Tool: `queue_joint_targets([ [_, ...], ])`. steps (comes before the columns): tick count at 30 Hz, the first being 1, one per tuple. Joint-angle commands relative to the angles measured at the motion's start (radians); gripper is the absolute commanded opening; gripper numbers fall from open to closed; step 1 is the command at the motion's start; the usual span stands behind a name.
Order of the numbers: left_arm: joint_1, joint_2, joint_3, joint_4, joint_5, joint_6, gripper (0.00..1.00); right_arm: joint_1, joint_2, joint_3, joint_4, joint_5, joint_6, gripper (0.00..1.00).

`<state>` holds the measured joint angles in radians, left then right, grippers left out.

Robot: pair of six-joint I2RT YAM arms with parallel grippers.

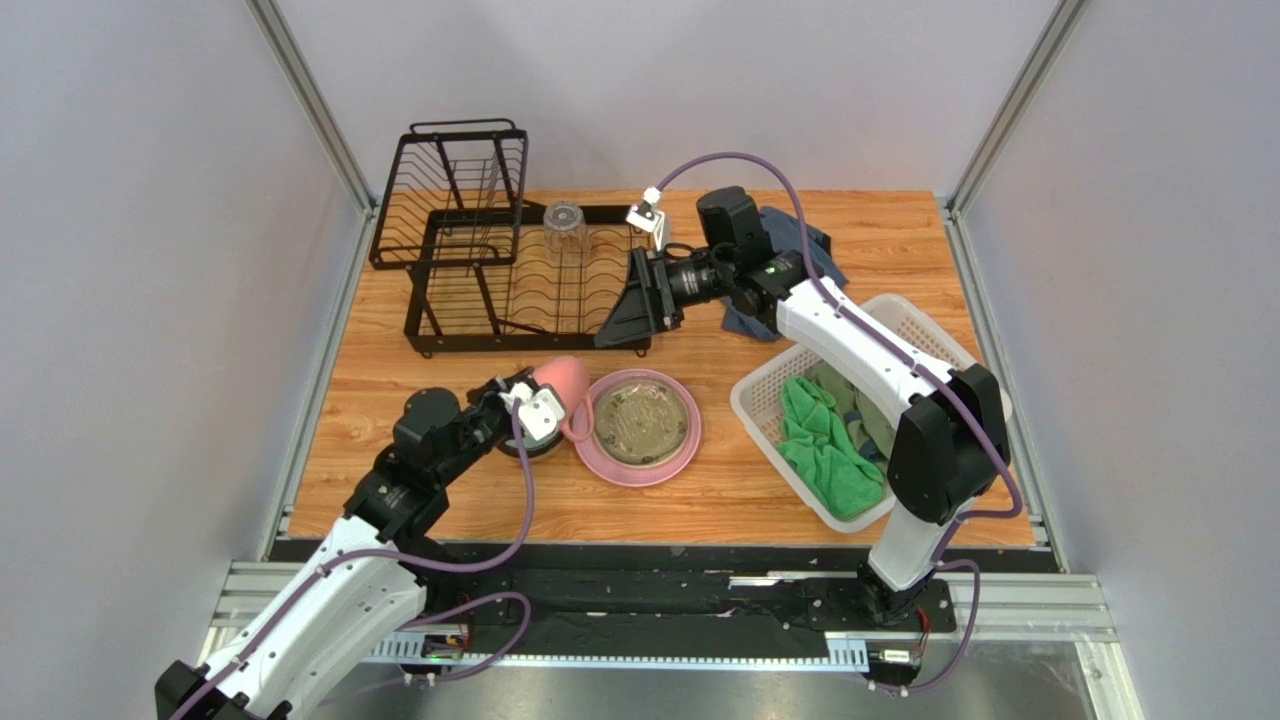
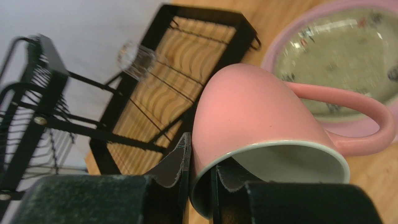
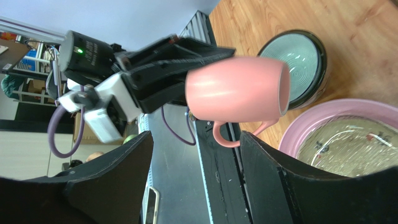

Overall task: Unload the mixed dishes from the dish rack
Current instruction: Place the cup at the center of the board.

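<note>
The left fingers point(image 2: 176, 159) pinch the pink mug point(image 2: 247, 112) by its rim, one inside, one outside. The right fingers point(image 3: 112, 186) gape wide and empty at the dish rack's point(image 1: 496, 300) end.

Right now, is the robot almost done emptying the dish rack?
Nearly. Out on the table: the pink plate with an olive dish on it, and a teal bowl. In hand: the left tool pinches the pink mug by its rim. Left: the glass tumbler in the dish rack, with the open right tool nearby.
</note>
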<state>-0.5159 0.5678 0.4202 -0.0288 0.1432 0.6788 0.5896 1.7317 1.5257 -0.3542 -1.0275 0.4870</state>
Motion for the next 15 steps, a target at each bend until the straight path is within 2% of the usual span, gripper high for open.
queue_joint_targets([
  [1,-0.003,-0.058,0.110,-0.283,-0.036,0.031,0.00,-0.013,-0.035,0.053,0.014,-0.008,-0.028,0.72],
  [7,0.004,-0.118,0.196,-0.494,-0.068,0.016,0.00,-0.014,-0.021,0.074,-0.006,-0.016,-0.034,0.72],
  [15,0.004,-0.155,0.255,-0.608,-0.105,0.021,0.00,-0.016,-0.006,0.067,-0.023,-0.022,-0.056,0.71],
])
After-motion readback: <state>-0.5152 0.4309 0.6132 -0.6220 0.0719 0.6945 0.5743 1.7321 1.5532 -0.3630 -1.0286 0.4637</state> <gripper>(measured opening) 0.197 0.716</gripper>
